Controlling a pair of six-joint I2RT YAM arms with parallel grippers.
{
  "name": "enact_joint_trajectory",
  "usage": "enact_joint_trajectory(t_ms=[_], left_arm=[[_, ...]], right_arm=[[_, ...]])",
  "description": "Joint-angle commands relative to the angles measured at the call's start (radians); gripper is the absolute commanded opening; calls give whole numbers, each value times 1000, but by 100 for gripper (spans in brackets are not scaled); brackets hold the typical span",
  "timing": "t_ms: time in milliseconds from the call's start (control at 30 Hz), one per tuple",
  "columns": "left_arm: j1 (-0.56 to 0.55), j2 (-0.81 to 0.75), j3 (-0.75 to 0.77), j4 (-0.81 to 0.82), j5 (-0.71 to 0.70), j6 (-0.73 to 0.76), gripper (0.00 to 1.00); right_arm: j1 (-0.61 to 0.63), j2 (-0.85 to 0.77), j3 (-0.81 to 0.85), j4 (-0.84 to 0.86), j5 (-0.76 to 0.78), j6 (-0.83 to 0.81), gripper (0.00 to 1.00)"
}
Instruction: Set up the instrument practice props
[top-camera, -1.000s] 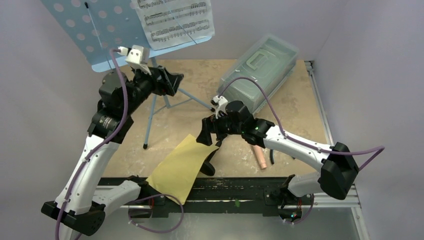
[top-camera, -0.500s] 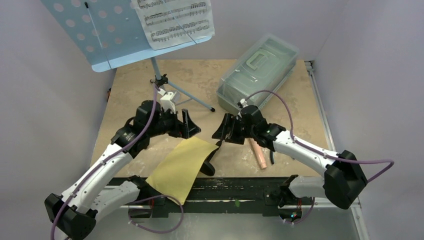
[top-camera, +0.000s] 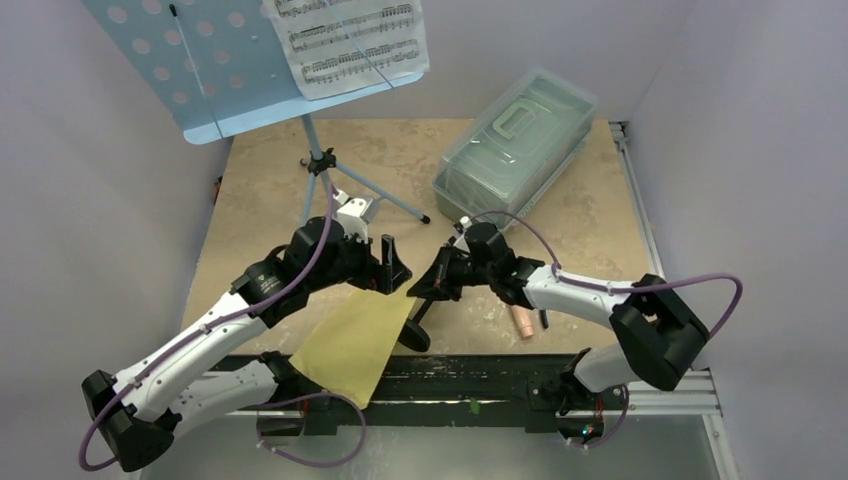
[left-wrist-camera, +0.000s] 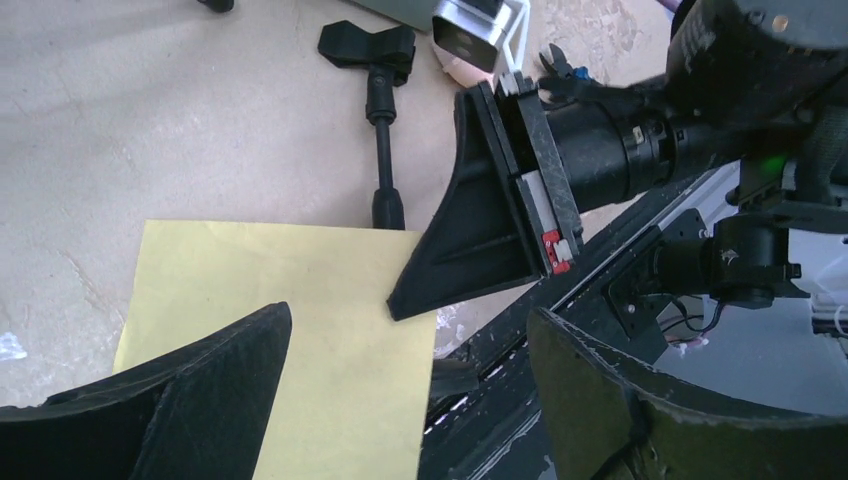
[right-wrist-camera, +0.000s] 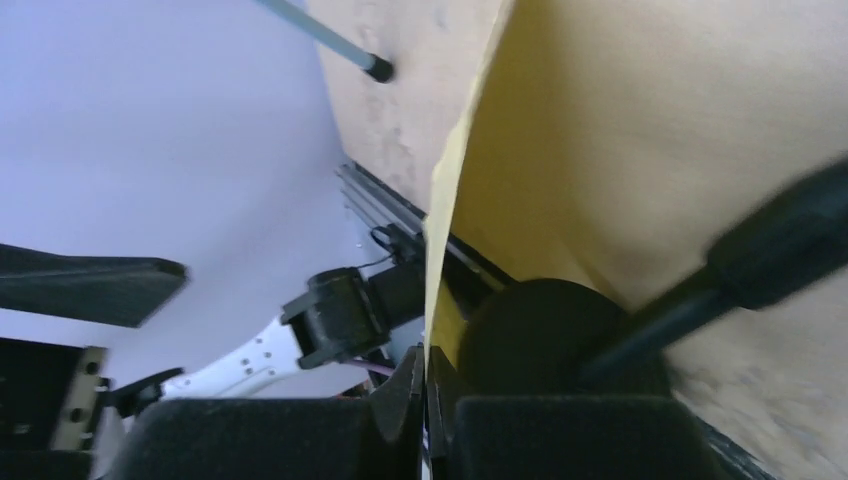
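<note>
The right claw (top-camera: 418, 290) is pinched shut on one corner of the pale yellow paper music sheet (top-camera: 355, 335); in the right wrist view the sheet's edge runs straight in between its closed fingers. The sheet lies on the beige table (top-camera: 260, 200) on the near side of the light blue perforated tripod music stand (top-camera: 200, 70), past its feet. The held corner is the one nearest the stand. The sheet's long axis runs from there away from the stand, and its far end hangs over the table's near rail. The left claw (top-camera: 393, 270) hangs wide open and holds nothing, just beside that same corner on the stand's side of it. A white printed music sheet (top-camera: 350, 45) already rests on one half of the stand's desk, and the other half is bare. Carrying the yellow sheet up there looks like the step in hand, and the left arm seems the nearer to that bare half. The short black round-based mic stand (left-wrist-camera: 383, 150) lies on its side just beside the sheet, so its base could snag the paper.
</note>
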Motion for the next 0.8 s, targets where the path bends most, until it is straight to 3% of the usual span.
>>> enact_joint_trajectory(t_ms=[0, 133, 200, 333, 467, 667, 767], left_arm=[[-31, -64, 53, 26, -56, 85, 89], [-59, -72, 138, -46, -157, 204, 96], [-75, -49, 197, -92, -246, 245, 98], [-105, 5, 286, -99, -388, 327, 100], [-177, 73, 324, -35, -580, 408, 100], [-240, 206, 347, 9, -981, 533, 99], [-240, 224, 343, 51, -1011, 537, 86]], right_arm=[[3, -27, 205, 28, 64, -13, 0], [2, -101, 413, -134, 244, -82, 0], [2, -121, 475, -196, 370, 14, 0], [2, -64, 679, -418, 478, 69, 0], [18, -60, 695, -368, 488, 160, 0], [62, -71, 790, -466, 627, 160, 0], [81, -91, 799, -482, 675, 152, 0]])
